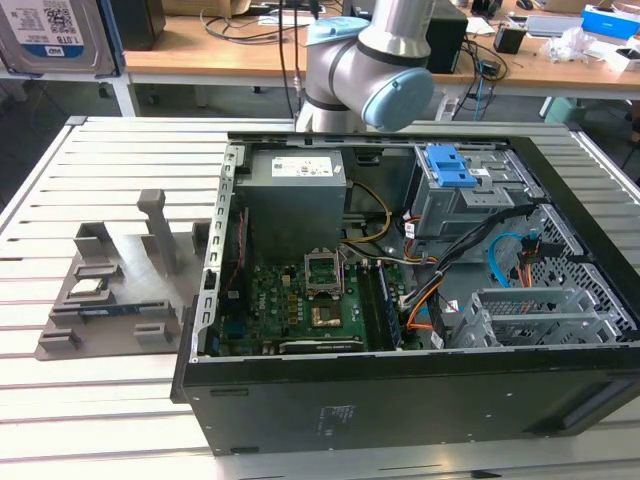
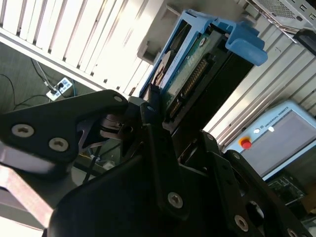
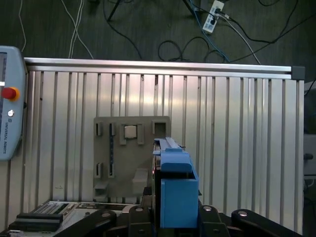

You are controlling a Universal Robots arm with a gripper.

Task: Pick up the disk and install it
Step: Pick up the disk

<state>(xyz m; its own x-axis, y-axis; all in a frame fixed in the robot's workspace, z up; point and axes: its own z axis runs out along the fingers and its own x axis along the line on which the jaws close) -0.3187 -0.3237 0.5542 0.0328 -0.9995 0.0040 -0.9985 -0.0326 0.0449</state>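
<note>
The disk (image 2: pixel 195 69), a silver drive in a bright blue plastic frame, is held up off the table. My gripper (image 2: pixel 160 111) is shut on it, with black fingers clamped on its sides. In the first wrist view the disk (image 3: pixel 175 190) stands edge-on above the gripper (image 3: pixel 173 217), over the slatted table. In the exterior view the disk (image 1: pixel 55 35) fills the top corner at the exterior view's left, label facing the camera. The arm's (image 1: pixel 372 70) elbow rises behind the computer case.
The open computer case (image 1: pixel 400 405) lies on the slatted aluminium table (image 1: pixel 120 400), with a grey power supply box (image 1: pixel 295 190) and a blue-latched drive cage (image 1: pixel 455 170) inside. A grey parts holder (image 1: pixel 110 290) sits beside the case. A teach pendant (image 3: pixel 10 108) hangs at the table's edge.
</note>
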